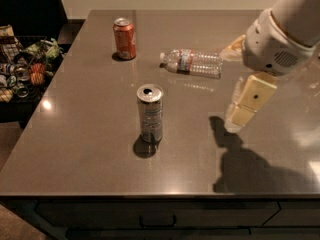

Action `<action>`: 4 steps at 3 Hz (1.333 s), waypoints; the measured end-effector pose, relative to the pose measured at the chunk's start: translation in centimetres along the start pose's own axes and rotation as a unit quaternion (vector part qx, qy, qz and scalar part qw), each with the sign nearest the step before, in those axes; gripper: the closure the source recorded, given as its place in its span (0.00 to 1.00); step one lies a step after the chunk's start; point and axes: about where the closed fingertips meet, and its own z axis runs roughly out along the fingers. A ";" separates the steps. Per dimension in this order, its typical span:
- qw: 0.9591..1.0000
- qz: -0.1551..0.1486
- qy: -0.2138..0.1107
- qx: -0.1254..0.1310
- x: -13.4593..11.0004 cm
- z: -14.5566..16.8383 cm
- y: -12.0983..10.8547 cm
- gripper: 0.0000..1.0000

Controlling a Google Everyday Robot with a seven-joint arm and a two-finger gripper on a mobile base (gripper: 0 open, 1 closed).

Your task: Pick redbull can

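While tool (pixel 239 118) hovers over table (pixel 85 159), redbull can (pixel 150 115) slim, silver-grey, upright

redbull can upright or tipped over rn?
Upright: the redbull can stands on its base on the table, silver top facing up. The pincer hangs apart from it, further right in view.

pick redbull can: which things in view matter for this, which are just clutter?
Job:
- redbull can, upright, centre front
- pincer, hovers to the can's right, apart from it

Lying about:
- orange-red soda can, upright, further back
- water bottle, on its side
- basket of snacks, far left
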 end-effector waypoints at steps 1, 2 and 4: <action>0.998 -0.020 -0.060 -0.022 -2.9 2.4 0.5 0.00; 0.993 -0.033 -0.103 -0.037 -5.7 4.7 0.5 0.00; 0.986 -0.036 -0.146 -0.069 -10.4 7.6 0.8 0.00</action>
